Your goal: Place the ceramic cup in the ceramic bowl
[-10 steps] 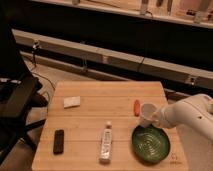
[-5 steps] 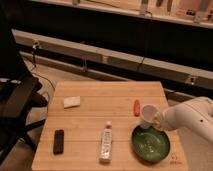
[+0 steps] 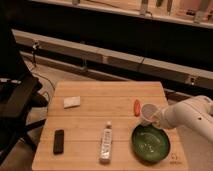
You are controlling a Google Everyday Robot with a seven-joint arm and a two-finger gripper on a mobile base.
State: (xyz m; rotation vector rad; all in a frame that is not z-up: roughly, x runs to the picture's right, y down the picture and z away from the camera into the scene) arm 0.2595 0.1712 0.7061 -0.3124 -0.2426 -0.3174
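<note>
A green ceramic bowl (image 3: 150, 143) sits on the wooden table (image 3: 100, 102) at the front right. A white ceramic cup (image 3: 148, 113) is held tilted just above the bowl's far rim. My gripper (image 3: 155, 119) comes in from the right on a white arm and is shut on the cup.
On the table lie an orange carrot-like piece (image 3: 137, 106) just left of the cup, a clear bottle (image 3: 106, 142) lying at front centre, a black remote-like bar (image 3: 59, 141) at front left and a white sponge (image 3: 71, 102) at left. A black chair (image 3: 15, 97) stands left of the table.
The arm has held the cup almost in place above the bowl's rim. The other objects have not moved.
</note>
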